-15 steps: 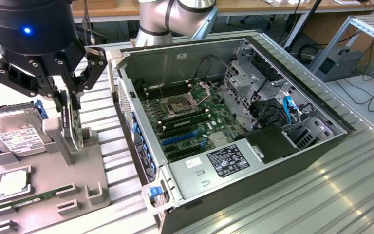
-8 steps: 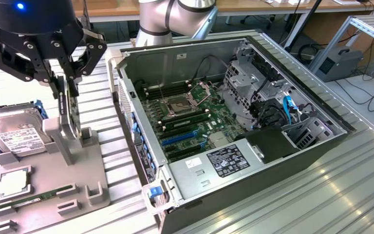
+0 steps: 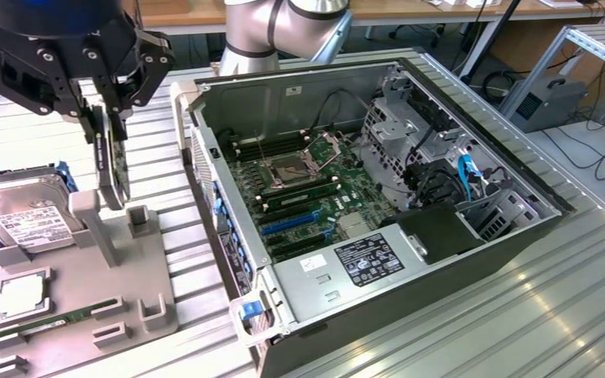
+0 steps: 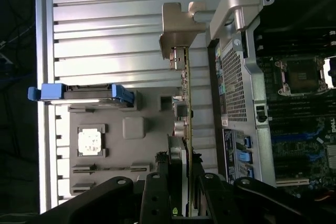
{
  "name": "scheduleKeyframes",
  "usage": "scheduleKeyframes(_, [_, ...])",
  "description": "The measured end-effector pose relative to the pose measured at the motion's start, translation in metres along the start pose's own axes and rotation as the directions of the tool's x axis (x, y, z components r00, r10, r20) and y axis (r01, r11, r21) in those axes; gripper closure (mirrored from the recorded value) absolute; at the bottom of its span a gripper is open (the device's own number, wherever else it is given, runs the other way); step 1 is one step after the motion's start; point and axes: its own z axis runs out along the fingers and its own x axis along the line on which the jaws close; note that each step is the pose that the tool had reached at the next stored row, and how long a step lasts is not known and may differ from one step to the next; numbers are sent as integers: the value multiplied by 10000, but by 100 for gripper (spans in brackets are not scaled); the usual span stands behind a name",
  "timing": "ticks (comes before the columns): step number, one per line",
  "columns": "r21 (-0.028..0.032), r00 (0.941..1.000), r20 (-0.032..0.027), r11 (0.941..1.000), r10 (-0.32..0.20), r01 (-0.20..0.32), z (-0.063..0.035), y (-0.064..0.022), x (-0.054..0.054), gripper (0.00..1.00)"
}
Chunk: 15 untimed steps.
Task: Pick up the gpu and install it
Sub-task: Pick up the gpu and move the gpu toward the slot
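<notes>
Gpu (image 3: 113,169) hangs edge-on, clamped in your partly closed gripper (image 3: 110,118) over the gray stand (image 3: 135,276): pick-up step. Install wants it squared w/ a slot in the case (image 3: 408,323).

gpu (image 3: 110,161): thin dark circuit card, turned edge-on. It is hanging upright from the fingers (image 4: 156,192), which are pinching one end of it from both faces. The card is extending straight away from the fingers, and its shiny silver end bracket (image 4: 176,32) is sitting at the far end from them.
</notes>
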Motion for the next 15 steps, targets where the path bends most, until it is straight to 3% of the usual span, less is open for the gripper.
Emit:
scheduleKeyframes(2, [-150, 10000, -10, 9999, 2, -2, -45, 8, -11, 73])
scheduleKeyframes(7, [-721, 10000, -53, 9974, 7, -11, -258, 46, -48, 73])
scheduleKeyframes(12, [-1022, 10000, -73, 9948, 9, -16, -382, 68, -78, 73])
scheduleKeyframes(13, [-1055, 10000, -75, 9944, 9, -17, -394, 71, -82, 73])
scheduleKeyframes(15, [-1057, 10000, -74, 9944, 10, -18, -395, 71, -83, 73])
